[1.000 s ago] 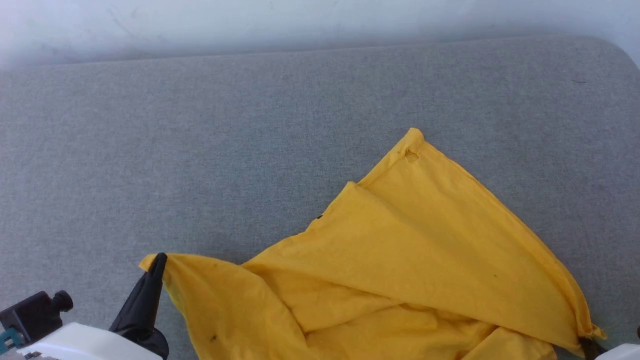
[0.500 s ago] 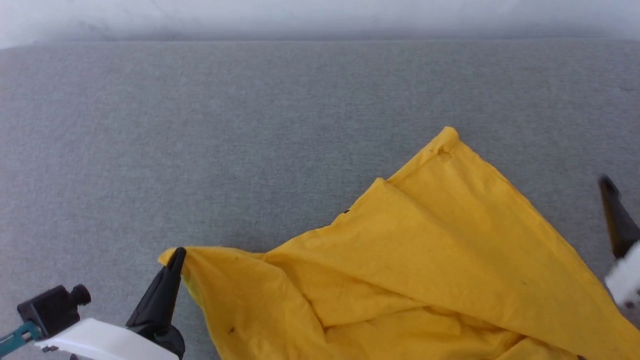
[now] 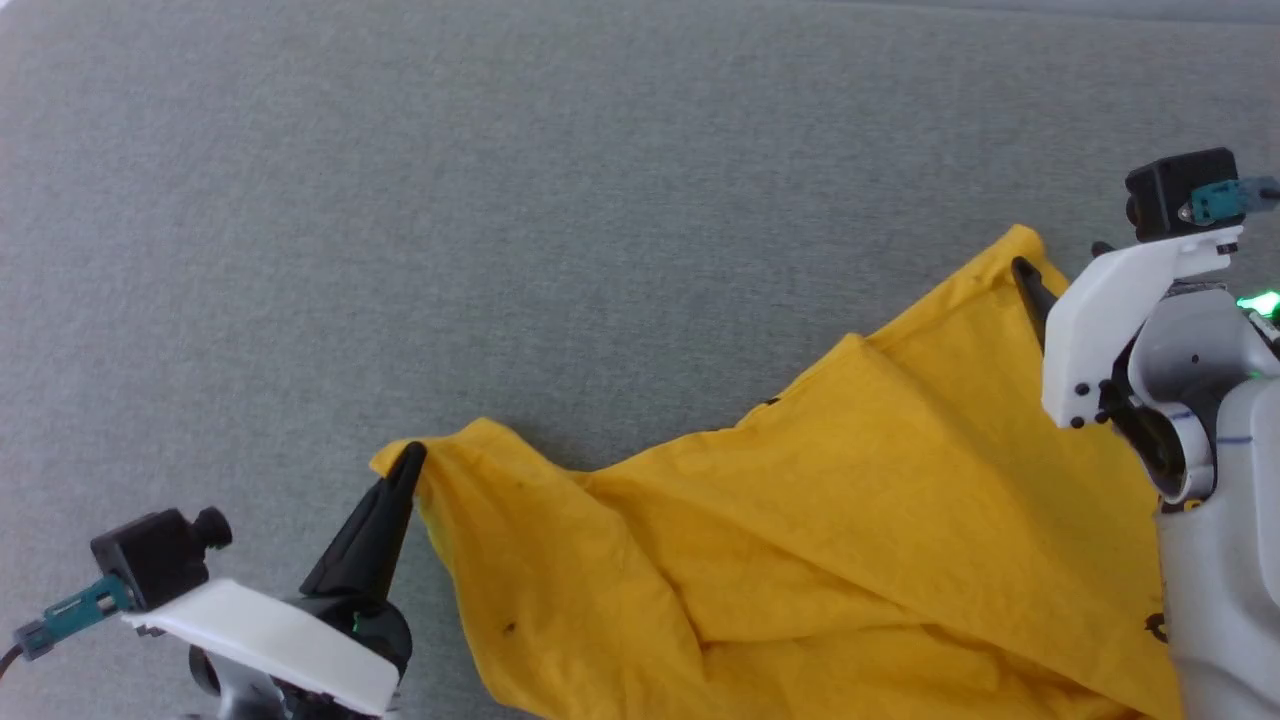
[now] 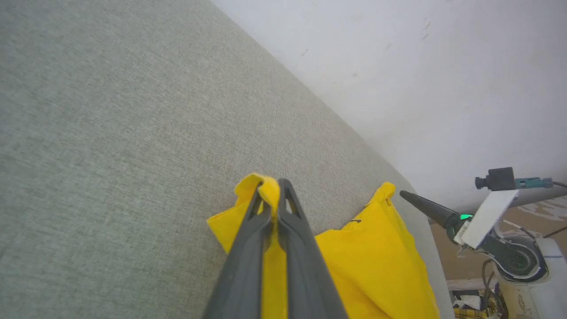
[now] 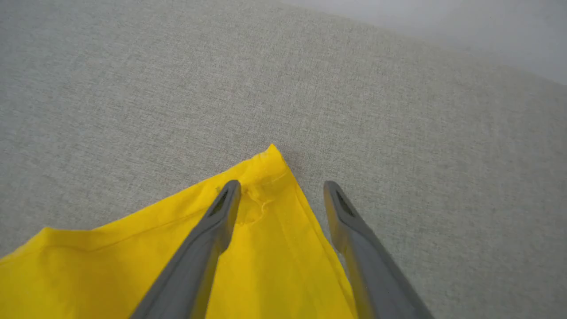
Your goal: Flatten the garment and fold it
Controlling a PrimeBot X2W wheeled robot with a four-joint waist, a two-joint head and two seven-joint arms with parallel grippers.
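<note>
Two right fingers [image 5: 208, 235] newly apart

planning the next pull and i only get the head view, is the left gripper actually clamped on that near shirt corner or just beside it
Observer: Clamped: the left wrist view shows the left gripper with jaws shut on a fold of the garment.
Operator: and the right one, i only catch a dark tip
Observer: The right wrist view shows the right gripper with jaws wide open, one over the cloth, one over the gray surface.
Operator: holding anything
Observer: No, the far corner's edge lies loose between them, nothing pinched.
</note>
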